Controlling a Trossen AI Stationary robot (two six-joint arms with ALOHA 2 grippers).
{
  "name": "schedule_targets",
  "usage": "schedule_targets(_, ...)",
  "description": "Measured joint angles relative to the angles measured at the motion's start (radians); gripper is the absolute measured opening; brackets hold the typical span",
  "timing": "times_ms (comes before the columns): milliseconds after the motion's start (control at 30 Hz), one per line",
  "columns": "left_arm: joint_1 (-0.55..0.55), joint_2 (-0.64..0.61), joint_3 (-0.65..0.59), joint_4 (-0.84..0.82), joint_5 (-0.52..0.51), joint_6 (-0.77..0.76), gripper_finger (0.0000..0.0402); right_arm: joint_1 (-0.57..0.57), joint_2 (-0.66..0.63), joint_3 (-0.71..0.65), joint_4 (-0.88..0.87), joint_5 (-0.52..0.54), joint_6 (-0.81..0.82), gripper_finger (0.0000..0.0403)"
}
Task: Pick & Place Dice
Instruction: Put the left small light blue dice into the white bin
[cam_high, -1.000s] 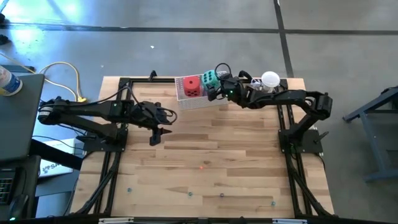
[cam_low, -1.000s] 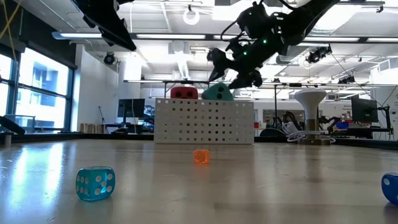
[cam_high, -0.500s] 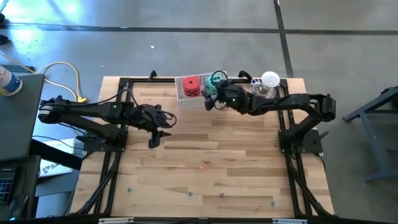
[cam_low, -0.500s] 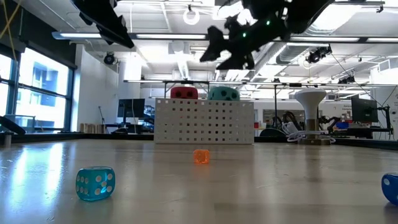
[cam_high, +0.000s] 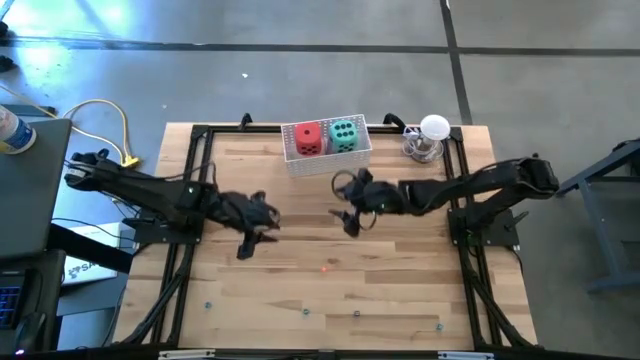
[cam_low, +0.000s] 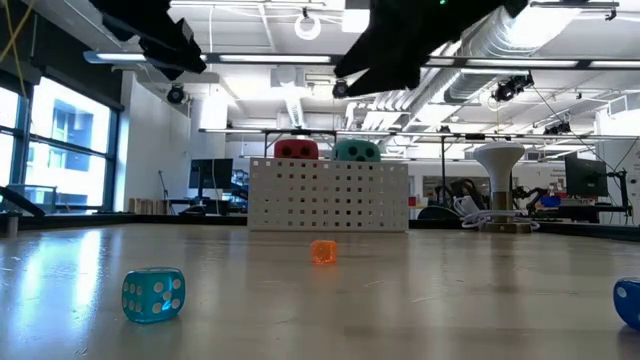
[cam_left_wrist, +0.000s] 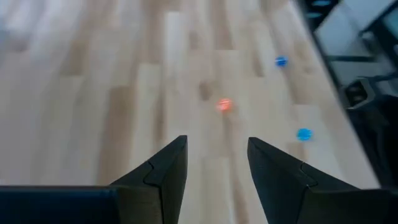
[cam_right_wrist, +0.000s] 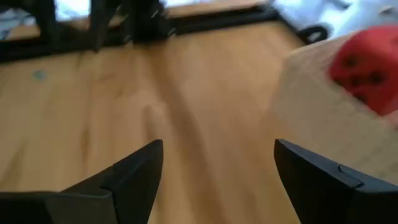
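A: Overhead: red die (cam_high: 308, 139), teal die (cam_high: 344, 134) in white basket (cam_high: 327, 163). Right gripper (cam_high: 347, 218) empty, fingers wide.
B: Left gripper (cam_left_wrist: 216, 163) partly spread, empty. Low adds small orange die (cam_low: 323, 251), blue die (cam_low: 153, 295).

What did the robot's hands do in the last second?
The right hand let go of the teal-green die, leaving it in the white basket beside the red die, then drew back over the table, empty with fingers apart. The left hand moved a short way. The small dice on the table stayed put.
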Motion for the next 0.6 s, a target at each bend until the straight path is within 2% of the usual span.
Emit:
schedule_targets(167,-0.092,0.033,-0.109,0.204,-0.008,-0.006,0.0163,0.094,0.032,0.0,-0.021,0.001,0.051,0.029)
schedule_targets(267,-0.149,0.05,-0.139,0.254,-0.012,-0.01,0.0163,0.143,0.063,0.0,0.009,0.001,0.05,0.029)
schedule_targets(500,-0.33,0.085,-0.146,0.183,-0.018,-0.034,0.0163,0.216,0.095,-0.001,0.029,0.011,0.03,0.029)
schedule_targets(600,-0.417,0.083,-0.146,0.113,-0.018,-0.141,0.0163,0.227,0.098,0.0,0.039,0.012,0.023,0.029)
